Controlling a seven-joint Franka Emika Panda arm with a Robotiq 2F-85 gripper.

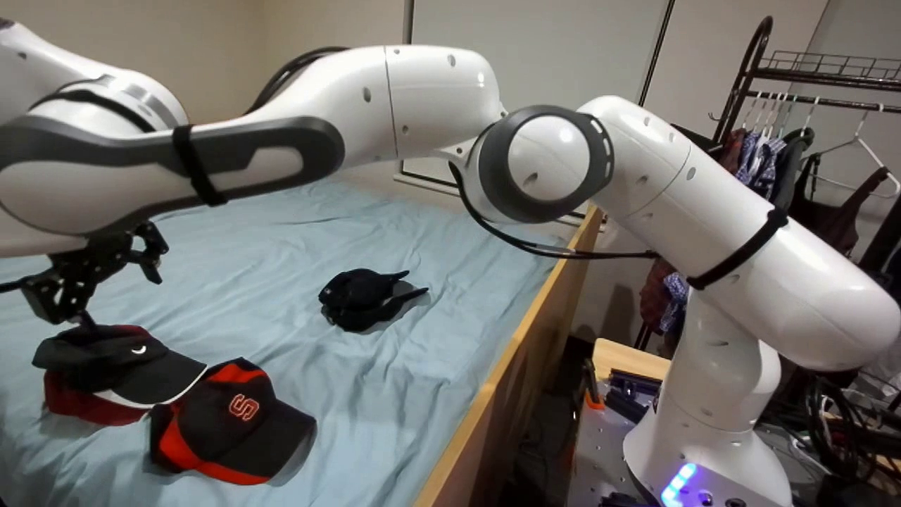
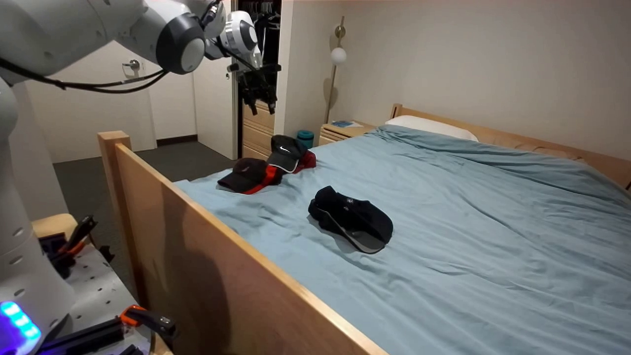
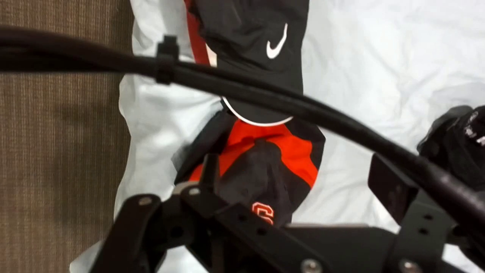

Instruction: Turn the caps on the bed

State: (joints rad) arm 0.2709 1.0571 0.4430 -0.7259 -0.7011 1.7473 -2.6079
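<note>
A black cap with a white swoosh [image 1: 134, 362] lies on a dark red cap [image 1: 88, 410] on the bed. Its brim reaches the back of a black and orange-red cap with an S [image 1: 243, 422]. These also show in an exterior view: swoosh cap [image 2: 286, 153], dark red cap [image 2: 306, 161], S cap [image 2: 249, 175]. Black headwear, perhaps two stacked caps, lies apart [image 1: 362, 299], showing a grey brim [image 2: 350, 219]. My gripper [image 2: 262, 109] is open and empty, in the air above the caps. In the wrist view its fingers [image 3: 299, 176] spread over the S cap.
The bed's wooden footboard [image 2: 222, 241] stands between the robot base and the mattress. The blue sheet [image 2: 468, 246] is wrinkled. Carpet [image 3: 64, 151] lies beyond the bed edge near the caps. A cable [image 3: 242, 87] crosses the wrist view. A nightstand [image 2: 345, 129] stands beyond.
</note>
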